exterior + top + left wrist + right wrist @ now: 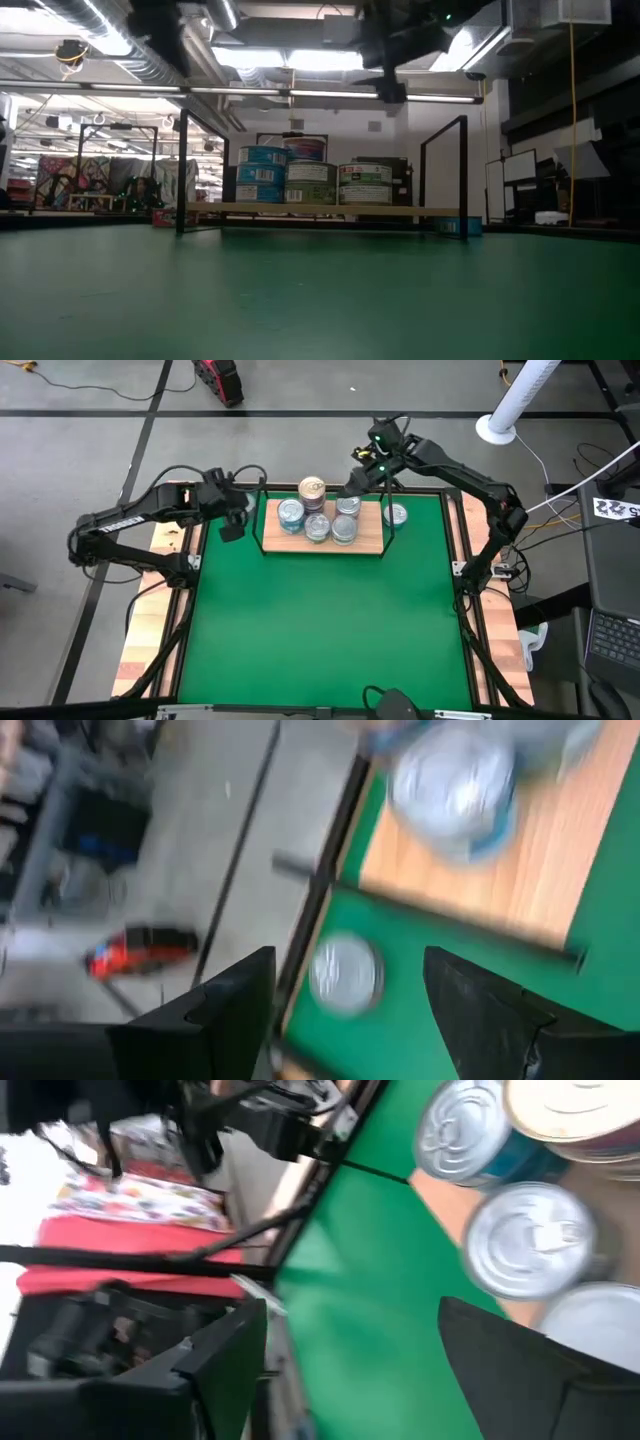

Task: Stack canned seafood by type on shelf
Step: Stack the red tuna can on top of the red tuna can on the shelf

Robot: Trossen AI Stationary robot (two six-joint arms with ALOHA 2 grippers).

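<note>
Sorting is well along: most tins (318,520) are stacked on the shelf (372,540). One tin (249,501) off its left end is being approached by the left gripper (234,520), fingers wide, empty; centring over it comes next. Right gripper (352,486) is hovering wide, empty, at the shelf's rear edge.

This is a robotics lab or workshop, not a home. The high view shows a grey concrete floor (90,400) crossed by dark tape lines, with loose cables trailing over it and a red and black device (218,377) lying near the top edge. A white ribbed hose (515,395) rises from a round base beside the rig, and a laptop keyboard (612,640) sits on a dark side desk. The low view shows an open industrial ceiling with exposed silver ducting (110,35), bright strip lights (290,58) and metal framing, and cluttered workbenches (90,190) line the far wall.
</note>
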